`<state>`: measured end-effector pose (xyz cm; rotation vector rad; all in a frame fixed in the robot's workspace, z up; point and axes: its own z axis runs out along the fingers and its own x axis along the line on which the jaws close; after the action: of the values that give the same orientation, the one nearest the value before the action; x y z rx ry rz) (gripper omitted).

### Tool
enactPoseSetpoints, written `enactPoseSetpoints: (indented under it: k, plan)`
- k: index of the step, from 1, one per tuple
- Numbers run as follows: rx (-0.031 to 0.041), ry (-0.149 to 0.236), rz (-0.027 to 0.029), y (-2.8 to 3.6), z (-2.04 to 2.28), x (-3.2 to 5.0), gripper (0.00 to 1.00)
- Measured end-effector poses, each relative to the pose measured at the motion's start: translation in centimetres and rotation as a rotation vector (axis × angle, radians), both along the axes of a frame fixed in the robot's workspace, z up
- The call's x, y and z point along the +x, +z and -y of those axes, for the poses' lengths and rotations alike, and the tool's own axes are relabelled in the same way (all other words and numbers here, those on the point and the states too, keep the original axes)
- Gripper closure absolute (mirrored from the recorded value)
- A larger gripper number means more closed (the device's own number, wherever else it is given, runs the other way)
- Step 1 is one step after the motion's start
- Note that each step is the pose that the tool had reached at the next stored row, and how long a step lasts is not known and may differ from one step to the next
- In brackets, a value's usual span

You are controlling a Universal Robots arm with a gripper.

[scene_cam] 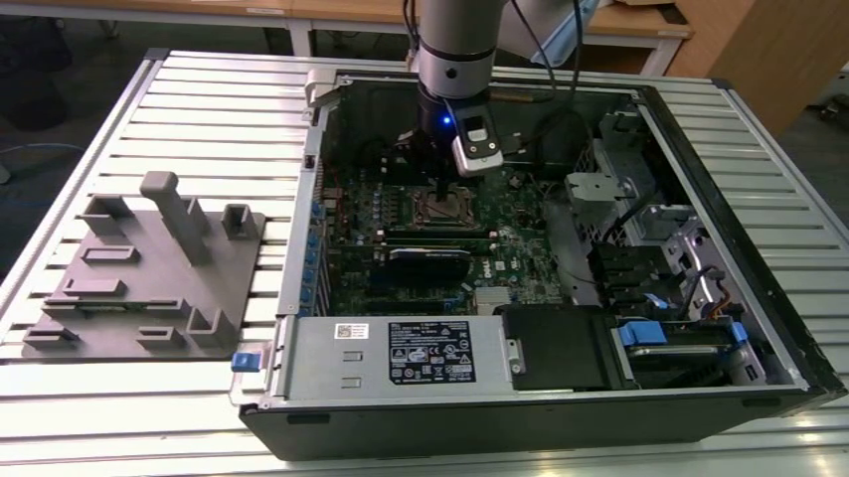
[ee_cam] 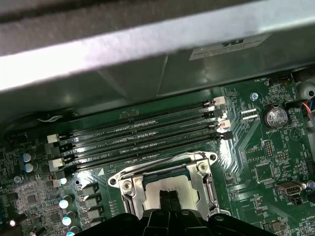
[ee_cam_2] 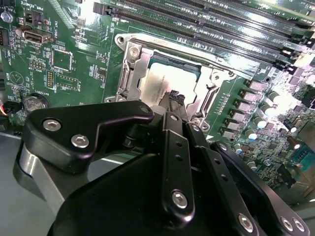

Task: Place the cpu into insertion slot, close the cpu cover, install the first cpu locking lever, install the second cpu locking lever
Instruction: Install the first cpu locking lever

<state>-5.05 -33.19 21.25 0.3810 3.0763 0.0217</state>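
Reaching straight down into the open computer case (scene_cam: 743, 328), the gripper (scene_cam: 442, 194) with its tips at the insertion slot (scene_cam: 444, 211) near the middle of the green motherboard (scene_cam: 524, 234) in the exterior view. Fingers (ee_cam_2: 173, 101) pressed together, no gap visible between them in both wrist views, nothing clamped there; tips resting on or just above the cpu (ee_cam_2: 156, 82). Lying flat in the socket, that silver-grey chip, square, so no long axis to name, edges parallel to the socket frame and to the long memory slots (ee_cam: 142, 135) just beside it. Around the chip, the cpu cover (ee_cam_2: 132, 59), a silvery frame seen lying down over the socket with the chip showing through its window; also seen in the first wrist view (ee_cam: 129, 184). Whether either locking lever is latched, cannot tell. Standing well apart on the slatted table (scene_cam: 743, 109), toward the exterior view's left, a grey fixture block (scene_cam: 146, 278).
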Motion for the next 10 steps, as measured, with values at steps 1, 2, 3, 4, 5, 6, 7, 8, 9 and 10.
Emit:
enactPoseSetpoints:
  k: [1,2,3,4,5,6,7,8,9,10]
  plan:
    - [0.0,0.0,0.0,0.0,0.0,0.0,0.89]
    - [0.0,0.0,0.0,0.0,0.01,0.0,0.89]
    - [0.0,0.0,0.0001,0.01,0.01,0.0,0.89]
    - [-0.0001,0.0,0.0,0.03,0.01,0.0,0.89]
    - [0.0,0.0,0.0001,0.04,0.01,0.0,0.89]
    - [0.0002,0.0,0.0001,0.04,0.01,0.0,0.89]
    - [0.0001,0.0,0.0001,0.04,0.01,0.0,0.89]
    - [0.0,0.0,0.0001,0.05,0.01,0.0,0.89]
    - [0.0,0.0,0.0,0.05,0.01,0.0,0.89]
    - [0.0,0.0,0.0001,0.05,0.01,0.0,0.89]
